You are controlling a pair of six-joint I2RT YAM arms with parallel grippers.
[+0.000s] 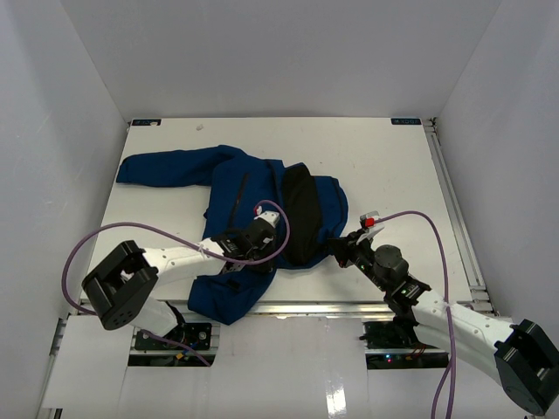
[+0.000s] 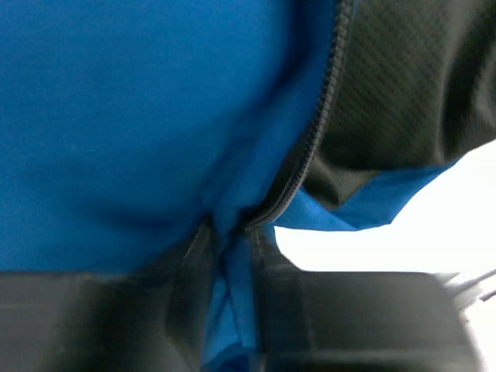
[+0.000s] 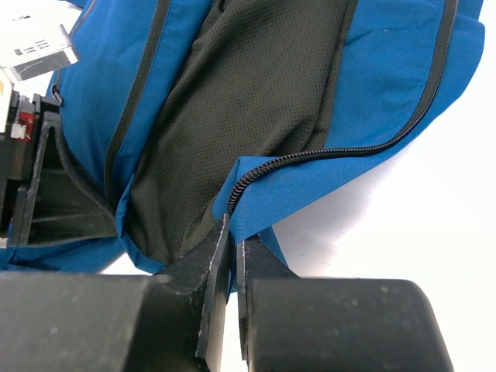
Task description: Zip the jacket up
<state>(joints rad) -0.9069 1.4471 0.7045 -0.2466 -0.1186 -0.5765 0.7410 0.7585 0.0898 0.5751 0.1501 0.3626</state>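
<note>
The royal-blue jacket (image 1: 236,188) lies open on the white table, one sleeve stretched to the far left, its black lining (image 1: 301,214) showing in the middle. My left gripper (image 1: 262,231) is shut on a fold of the jacket's blue front edge (image 2: 232,287) beside the black zipper teeth (image 2: 310,147). My right gripper (image 1: 343,247) is shut on the other blue front edge (image 3: 256,209) at the end of its zipper teeth (image 3: 310,159); the lining (image 3: 248,85) fills that view above. No zipper slider shows.
The white table (image 1: 384,166) has metal rails along its right (image 1: 454,201) and near edges, and white walls on three sides. A purple cable (image 1: 157,231) loops over the left arm and another (image 1: 428,218) over the right.
</note>
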